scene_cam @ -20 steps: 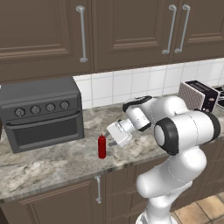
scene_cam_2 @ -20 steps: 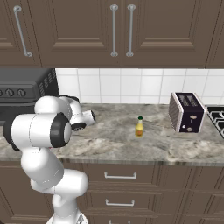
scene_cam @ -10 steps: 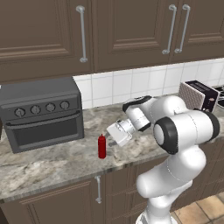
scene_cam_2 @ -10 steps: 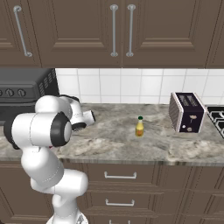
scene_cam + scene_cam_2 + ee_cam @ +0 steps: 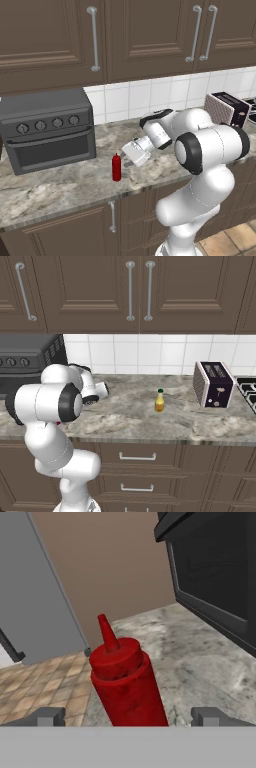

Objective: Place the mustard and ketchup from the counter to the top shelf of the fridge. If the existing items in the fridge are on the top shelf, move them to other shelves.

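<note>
While the arm reaches left in the left base view, the tool sits just beside the ketchup, which stands upright near the bench's front edge, before the toaster oven. Right base view: mustard upright mid-bench, toaster toward the right end. Hand view: ketchup between the spread fingertips (jaws wide, gripping nothing).

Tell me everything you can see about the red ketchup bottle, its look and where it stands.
The ketchup bottle is a glossy red squeeze bottle, plastic by its look, with a round shoulder and a pointed nozzle. It stands upright on the marbled counter near the front edge, right of the toaster oven. The open hand is level with it; nothing grips it.
</note>
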Controlling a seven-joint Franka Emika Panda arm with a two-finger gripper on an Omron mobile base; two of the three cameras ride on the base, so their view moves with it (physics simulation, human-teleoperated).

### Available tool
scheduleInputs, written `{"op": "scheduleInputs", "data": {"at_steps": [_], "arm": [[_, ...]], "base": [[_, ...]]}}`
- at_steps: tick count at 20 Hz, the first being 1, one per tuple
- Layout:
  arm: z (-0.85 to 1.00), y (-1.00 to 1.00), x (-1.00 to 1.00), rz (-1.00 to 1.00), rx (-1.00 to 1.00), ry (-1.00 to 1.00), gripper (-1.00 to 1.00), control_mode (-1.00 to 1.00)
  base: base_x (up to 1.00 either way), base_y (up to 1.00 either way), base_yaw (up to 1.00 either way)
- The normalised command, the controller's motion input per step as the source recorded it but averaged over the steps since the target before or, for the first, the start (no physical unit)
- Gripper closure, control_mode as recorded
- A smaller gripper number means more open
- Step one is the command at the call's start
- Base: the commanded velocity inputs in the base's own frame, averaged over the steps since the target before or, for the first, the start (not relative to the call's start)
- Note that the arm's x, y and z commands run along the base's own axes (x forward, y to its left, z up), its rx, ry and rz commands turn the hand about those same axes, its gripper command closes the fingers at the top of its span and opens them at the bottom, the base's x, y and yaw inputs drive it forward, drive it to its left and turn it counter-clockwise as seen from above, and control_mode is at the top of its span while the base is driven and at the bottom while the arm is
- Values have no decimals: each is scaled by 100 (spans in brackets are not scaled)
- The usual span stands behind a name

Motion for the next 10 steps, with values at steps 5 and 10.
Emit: {"op": "scheduleInputs", "data": {"at_steps": [5, 10], "arm": [[0, 3, -2, 2, 0, 0, -100, -100], [0, 8, 0, 0, 0, 0, -100, -100]], "base": [[0, 0, 0], [0, 0, 0]]}}
